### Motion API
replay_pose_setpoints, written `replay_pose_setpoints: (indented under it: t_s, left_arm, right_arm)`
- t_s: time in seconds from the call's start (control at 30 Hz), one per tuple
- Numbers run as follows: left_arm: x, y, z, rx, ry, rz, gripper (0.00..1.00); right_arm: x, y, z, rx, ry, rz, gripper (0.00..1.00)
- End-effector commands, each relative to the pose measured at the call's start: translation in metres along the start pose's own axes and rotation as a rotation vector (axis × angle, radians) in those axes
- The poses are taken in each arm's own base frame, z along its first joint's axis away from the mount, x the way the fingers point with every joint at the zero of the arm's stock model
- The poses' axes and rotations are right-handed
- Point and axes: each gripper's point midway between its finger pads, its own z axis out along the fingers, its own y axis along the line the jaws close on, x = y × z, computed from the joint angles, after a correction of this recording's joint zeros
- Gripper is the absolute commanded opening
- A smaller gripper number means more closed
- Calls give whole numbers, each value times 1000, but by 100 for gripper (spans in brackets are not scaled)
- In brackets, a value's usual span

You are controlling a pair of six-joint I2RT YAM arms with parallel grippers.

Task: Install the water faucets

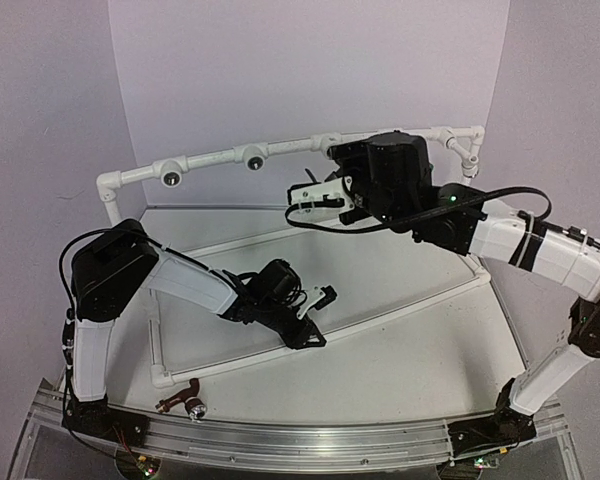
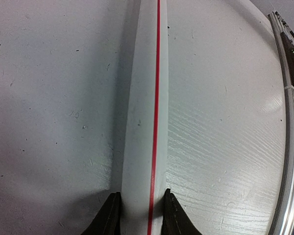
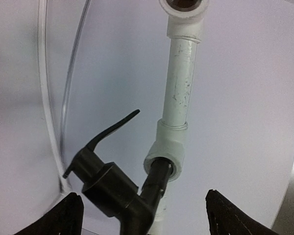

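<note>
Black faucet (image 3: 112, 188) sits stem-first in a tee socket (image 3: 167, 156). Bench (image 1: 410, 340) lies open mid-span, ringed by the white pipe frame (image 1: 210, 160). Raised high, the right fingers (image 3: 71, 218) spread wide beside that faucet, untouching; crouched low, the left fingers (image 2: 110, 218) clamp the front rail (image 2: 142, 122); a reddish-brown faucet (image 1: 185, 402) lies by the near edge.

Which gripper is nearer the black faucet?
Right. The right gripper, open, straddles the black faucet; the left gripper is down on the table, clamped on the striped pipe.

The left gripper (image 2: 141, 196) clamps a red-striped white pipe (image 2: 142, 112) over the table (image 2: 54, 122).
</note>
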Motion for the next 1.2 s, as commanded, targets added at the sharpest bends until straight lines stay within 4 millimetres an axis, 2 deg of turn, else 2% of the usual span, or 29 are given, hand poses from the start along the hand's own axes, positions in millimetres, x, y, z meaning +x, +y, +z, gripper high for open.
replay_pose_setpoints:
  t_s: [0.0,0.1,0.23,0.3,0.43,0.53,0.67,0.77,0.9,1.07,1.17]
  left_arm:
    - [162,41,7,-166,466,-276,8]
    - [160,40,8,-156,464,-275,8]
    - [160,39,8,-150,462,-276,8]
    - [160,38,8,-149,463,-277,8]
    - [159,38,7,-148,461,-276,8]
    - [160,38,7,-146,463,-276,8]
    - [158,37,7,-142,459,-275,8]
    - [158,37,7,-141,459,-275,8]
    - [158,36,6,-140,459,-277,8]
    - [159,36,6,-139,459,-277,8]
    - [159,36,6,-140,460,-278,8]
  right_arm:
    - [15,-29,4,149,177,-231,79]
    - [16,-21,11,138,228,-296,75]
    - [13,-14,16,131,225,-278,69]
    - [12,-12,19,127,236,-251,60]
    - [14,-10,27,133,284,-150,51]
    - [16,-17,27,159,285,-28,35]
    - [17,-26,25,199,273,158,16]
    - [17,-27,26,216,268,286,8]
    - [14,-26,26,228,206,496,2]
    - [26,-39,22,212,73,970,0]
    - [40,-47,21,210,3,1215,0]
